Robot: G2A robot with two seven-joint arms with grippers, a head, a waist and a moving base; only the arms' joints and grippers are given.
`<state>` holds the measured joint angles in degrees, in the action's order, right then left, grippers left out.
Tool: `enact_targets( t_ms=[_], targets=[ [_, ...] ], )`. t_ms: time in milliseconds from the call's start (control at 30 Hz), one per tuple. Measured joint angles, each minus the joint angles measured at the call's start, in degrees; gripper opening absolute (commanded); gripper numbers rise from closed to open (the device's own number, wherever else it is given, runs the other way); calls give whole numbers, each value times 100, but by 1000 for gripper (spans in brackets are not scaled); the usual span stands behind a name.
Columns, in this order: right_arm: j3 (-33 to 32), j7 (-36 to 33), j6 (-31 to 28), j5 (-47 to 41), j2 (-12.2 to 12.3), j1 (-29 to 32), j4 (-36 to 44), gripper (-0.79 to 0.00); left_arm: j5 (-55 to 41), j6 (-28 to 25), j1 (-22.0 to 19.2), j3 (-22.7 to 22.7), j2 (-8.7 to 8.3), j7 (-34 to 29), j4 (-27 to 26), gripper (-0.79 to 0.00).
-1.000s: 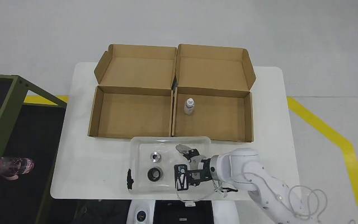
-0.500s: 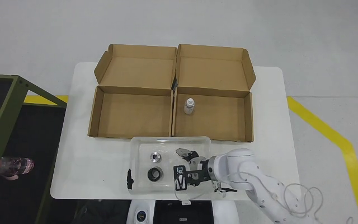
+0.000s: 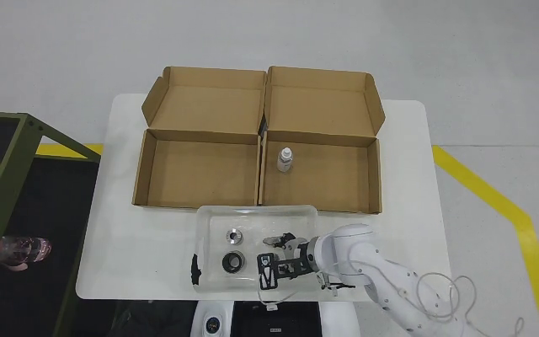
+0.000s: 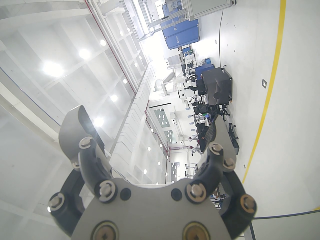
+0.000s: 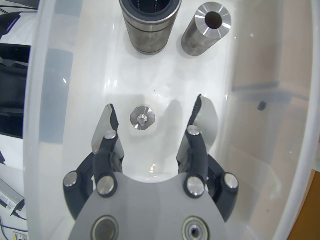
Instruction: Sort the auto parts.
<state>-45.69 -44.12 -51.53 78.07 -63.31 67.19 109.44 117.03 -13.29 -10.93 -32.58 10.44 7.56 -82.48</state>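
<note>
Inside the clear bin (image 5: 35, 76), three parts stand upright, axes vertical: one linear bearing (image 5: 147, 26), one steel bushing (image 5: 205, 33) and one small stud (image 5: 142, 118), which sits between the fingers of the partly open, empty right gripper (image 5: 154, 104).

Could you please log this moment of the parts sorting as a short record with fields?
Right hand: open, inside the clear bin, straddling a small metal part
Left hand: open, holding nothing
Also in bin: bearing and steel sleeve, both upright
Boxes: open cardboard box with a white bottle standing in it; second cardboard box beside it
</note>
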Motion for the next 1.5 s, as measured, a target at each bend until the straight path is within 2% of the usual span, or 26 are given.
enact_targets(
  t_ms=[67, 200, 333, 600, 900, 1267, 1500],
  targets=[
    [47, -39, -1, -17, -5, -18, -28, -419, 0, 0, 0, 0, 0, 0, 0, 0],
    [138, -120, -11, -38, -13, -57, -71, -548, 0, 0, 0, 0, 0, 0, 0, 0],
    [196, -189, -15, -63, -14, -93, -92, -785, 0, 0, 0, 0, 0, 0, 0, 0],
    [189, -81, 49, -114, -4, -142, -57, -785, 0, 0, 0, 0, 0, 0, 0, 0],
    [64, 532, 192, -63, 16, -150, 97, -785, 0, 0, 0, 0, 0, 0, 0, 0],
    [-258, 1882, 566, 397, 49, -136, 542, -785, 0, 0, 0, 0, 0, 0, 0, 0],
    [-513, 2755, 861, 525, 54, -156, 534, -785, 0, 0, 0, 0, 0, 0, 0, 0]
  ],
)
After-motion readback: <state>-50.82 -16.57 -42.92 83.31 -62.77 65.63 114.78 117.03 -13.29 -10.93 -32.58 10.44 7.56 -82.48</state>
